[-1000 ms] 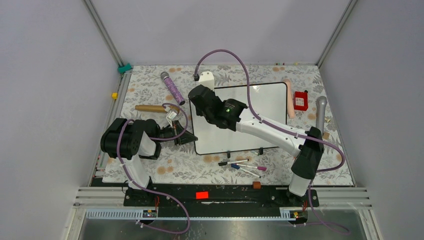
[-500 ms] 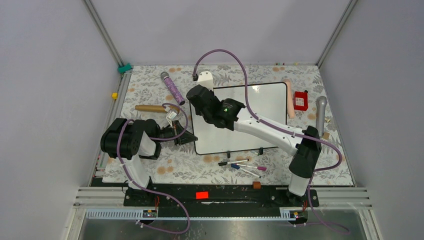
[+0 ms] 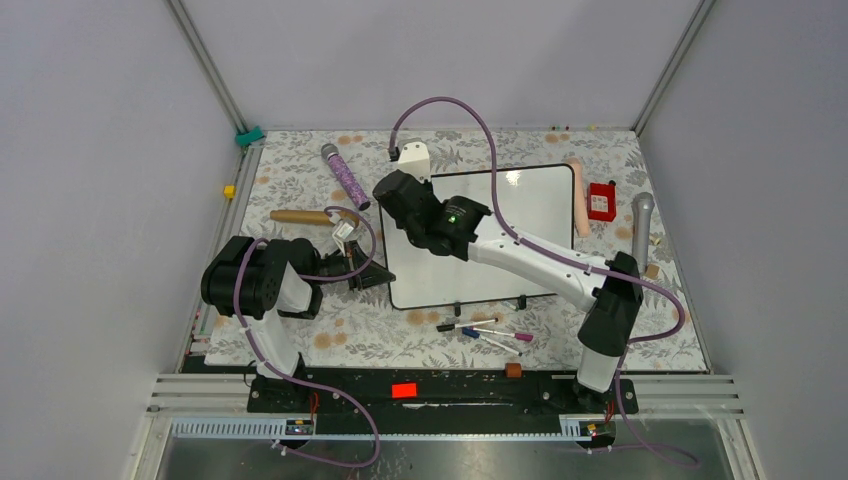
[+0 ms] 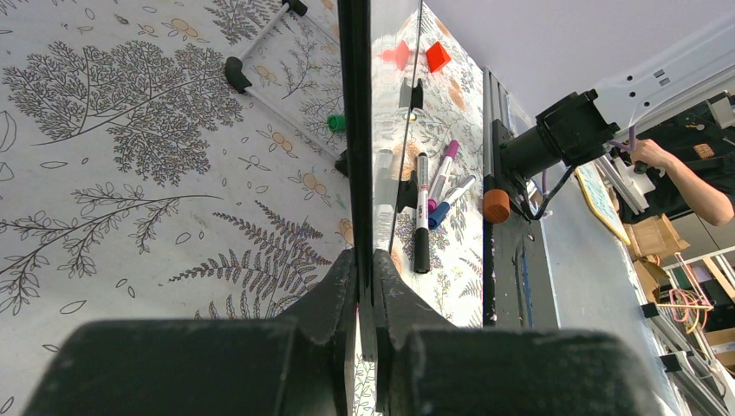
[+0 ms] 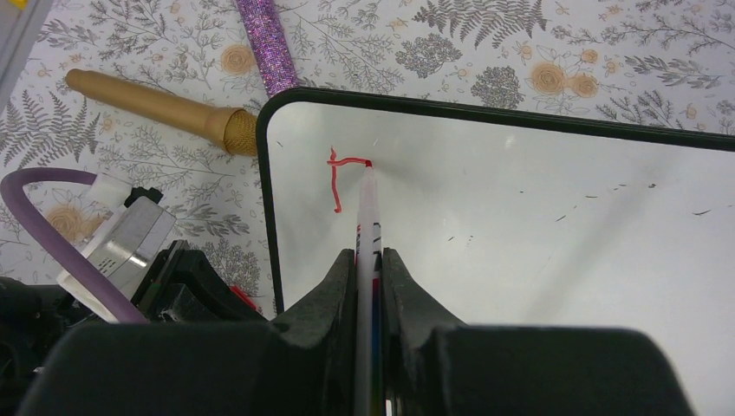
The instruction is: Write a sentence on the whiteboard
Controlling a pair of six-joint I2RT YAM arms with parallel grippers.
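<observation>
The whiteboard (image 5: pixel 537 243) is glossy, round-cornered; my left gripper (image 4: pixel 364 264) pinches its thin black frame (image 4: pixel 354 130), my right gripper (image 5: pixel 368 257) clamps a marker (image 5: pixel 367 208).

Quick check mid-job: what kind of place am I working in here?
Probably a lab robot cell: plain grey walls on aluminium posts, a floral-cloth table, and a person working nearby.

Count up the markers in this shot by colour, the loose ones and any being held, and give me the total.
Black-capped marker, loose: 1
Pink marker, loose: 1
Blue-capped marker, loose: 1
Red marker, in the right gripper, tip on the whiteboard: 1
Total: 4
</observation>
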